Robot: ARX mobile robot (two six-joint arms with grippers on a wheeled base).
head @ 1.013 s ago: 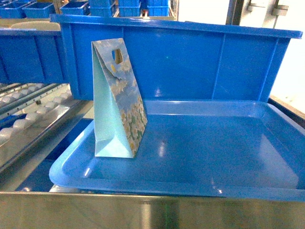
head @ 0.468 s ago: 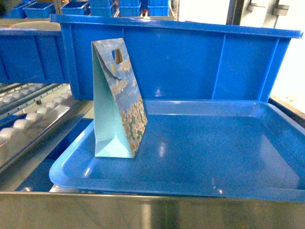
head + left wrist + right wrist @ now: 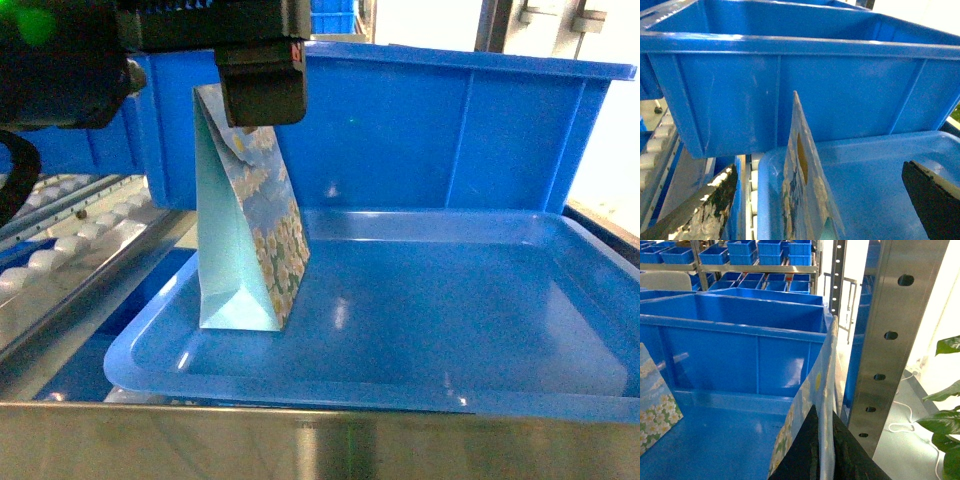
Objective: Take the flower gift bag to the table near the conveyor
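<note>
A flower gift bag [image 3: 250, 230] stands upright at the left end of a blue tray [image 3: 430, 320]. My left gripper [image 3: 258, 105] hangs just above its handle end. In the left wrist view the gripper [image 3: 817, 170] is open, one finger [image 3: 715, 200] on each side of the bag's top edge [image 3: 800, 200], touching nothing. My right gripper [image 3: 824, 412] is shut on the edge of a second flowered bag [image 3: 815, 385]; the standing bag [image 3: 655, 410] shows at that view's left edge. The conveyor [image 3: 60, 250] of white rollers slopes at the left. The table is out of view.
A big blue bin [image 3: 420, 130] stands right behind the tray. A steel rail [image 3: 300, 440] runs across the front. A steel rack post [image 3: 900, 340] rises close to the right of my right gripper, with a green plant [image 3: 945, 425] beyond it. Shelves of blue bins [image 3: 765, 250] fill the background.
My left arm has come into the head view from the top left and now hangs over the bag's top. The bag and tray have not moved.
</note>
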